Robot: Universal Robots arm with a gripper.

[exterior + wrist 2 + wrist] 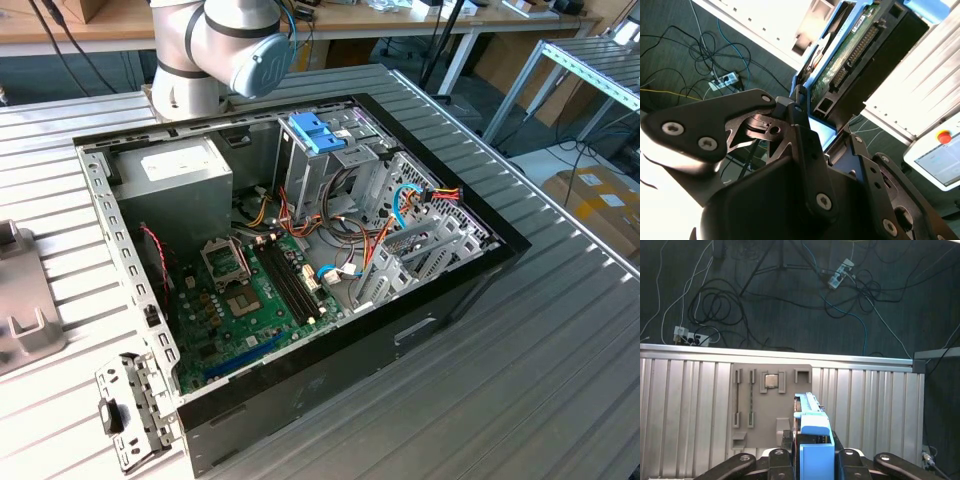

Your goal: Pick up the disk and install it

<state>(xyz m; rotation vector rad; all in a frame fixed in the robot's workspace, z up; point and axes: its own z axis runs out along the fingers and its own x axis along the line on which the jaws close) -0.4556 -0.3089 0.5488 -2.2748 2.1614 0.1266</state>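
My gripper [813, 462] is shut on the disk [814, 432], which stands on edge between the black fingers [780, 460], its bright blue carrier facing the camera. In the second wrist view the disk [856, 47] shows its green circuit board, connector row and dark body, pinched at one end by the gripper [812, 112]. It hangs in the air above a ribbed metal table [690, 405], over a grey fixture plate [771, 405]. The open computer case [300, 250] lies on the table in the exterior view, with the arm's joint [225, 45] behind it.
Inside the case are a grey power supply [180, 170], a green motherboard [245, 300], a light-blue bracket [318, 130] on the drive cage and loose cables [400, 205]. A grey fixture [20, 300] and a metal bracket [130, 410] lie at the exterior view's left. Cables litter the floor [790, 290].
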